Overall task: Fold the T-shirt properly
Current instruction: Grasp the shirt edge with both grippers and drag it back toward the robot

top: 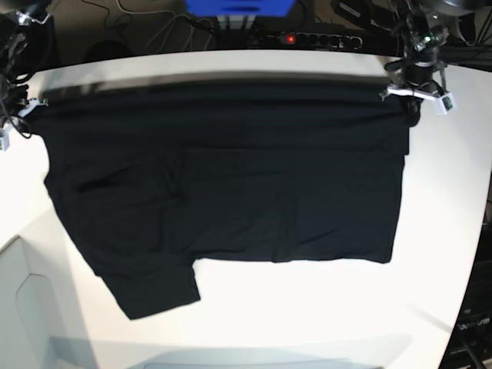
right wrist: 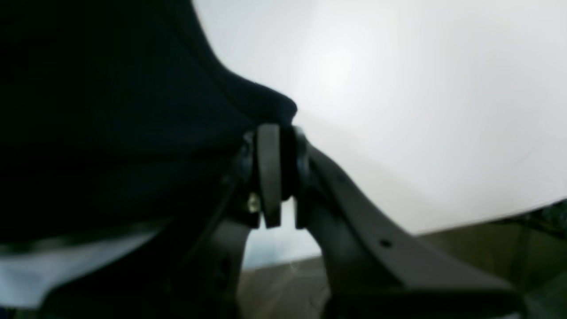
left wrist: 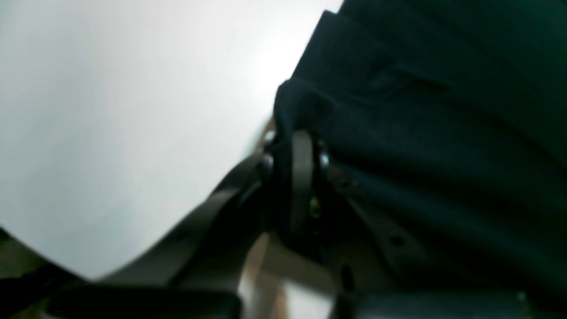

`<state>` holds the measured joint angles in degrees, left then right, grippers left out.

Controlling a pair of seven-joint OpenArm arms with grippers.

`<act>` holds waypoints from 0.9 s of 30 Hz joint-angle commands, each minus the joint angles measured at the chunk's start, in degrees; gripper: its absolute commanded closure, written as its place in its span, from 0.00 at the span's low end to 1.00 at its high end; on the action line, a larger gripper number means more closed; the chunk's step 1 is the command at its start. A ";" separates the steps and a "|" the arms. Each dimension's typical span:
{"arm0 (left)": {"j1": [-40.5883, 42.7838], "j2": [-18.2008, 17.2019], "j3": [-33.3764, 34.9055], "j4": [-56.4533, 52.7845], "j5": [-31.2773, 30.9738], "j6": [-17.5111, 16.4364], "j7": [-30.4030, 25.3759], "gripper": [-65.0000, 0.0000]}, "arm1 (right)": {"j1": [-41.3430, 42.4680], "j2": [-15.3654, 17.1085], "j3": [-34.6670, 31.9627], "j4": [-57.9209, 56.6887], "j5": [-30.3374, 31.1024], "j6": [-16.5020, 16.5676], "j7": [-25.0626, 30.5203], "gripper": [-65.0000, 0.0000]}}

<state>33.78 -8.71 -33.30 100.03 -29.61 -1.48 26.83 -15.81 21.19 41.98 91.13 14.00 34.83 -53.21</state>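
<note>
T-shirt: the large black short-sleeved cloth T-shirt [top: 231, 184] lies spread across the white worktop [top: 307, 307], its far edge drawn into a straight taut line between the two arms, one sleeve trailing toward the near left of the base view.

Left arm pose: it reaches in from the far right corner of the base view, wrist angled down over the shirt's far right corner, a white tag-like piece showing on the wrist.

Left gripper: the left gripper [left wrist: 305, 146] sits at the shirt's corner, right at the cloth's edge where it meets bare worktop.

Left fingers: the dark fingers [left wrist: 302, 177] are pressed together, pinching a bunched fold of the black cloth; in the left wrist view the cloth rises over their tips and runs off in long pleats to the right.

Right arm pose: only its end shows at the far left edge of the base view, raised well above the worktop by the shirt's far left corner.

Right gripper: the right gripper [right wrist: 277, 146] is at the cloth's edge, white worktop beyond it.

Right fingers: the dark fingers [right wrist: 268, 173] are closed tight on a rounded lip of the black cloth, which fills the left half of the right wrist view.

Surroundings: black cables [top: 154, 23] and a blue box [top: 238, 9] lie beyond the far edge of the worktop.
</note>
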 commanded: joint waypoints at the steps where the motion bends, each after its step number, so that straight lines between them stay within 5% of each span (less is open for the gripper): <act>1: 0.46 -0.83 -0.59 0.94 0.81 1.17 -1.91 1.00 | -1.11 0.83 0.79 1.04 -0.94 -0.50 0.95 1.00; 11: 3.45 -0.39 -0.42 1.47 0.81 1.17 -1.73 1.00 | -9.64 -3.48 0.71 0.52 -1.03 -0.50 9.74 1.00; 17: 5.12 -0.48 -0.42 1.55 0.81 1.17 -1.55 0.97 | -9.72 -4.00 0.71 0.60 -1.03 -0.50 10.18 1.00; 23: 5.12 -0.39 -0.77 1.64 0.81 1.43 3.28 0.65 | -9.72 -3.83 0.71 0.78 -1.03 -0.50 10.09 0.98; 27: 5.12 -0.39 -0.77 1.82 0.37 1.26 3.19 0.45 | -9.72 -3.83 0.71 1.13 -1.03 -0.50 10.09 0.78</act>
<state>38.39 -8.54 -33.65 100.68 -29.04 -0.23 31.09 -25.30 16.38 42.17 91.26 12.73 34.72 -43.42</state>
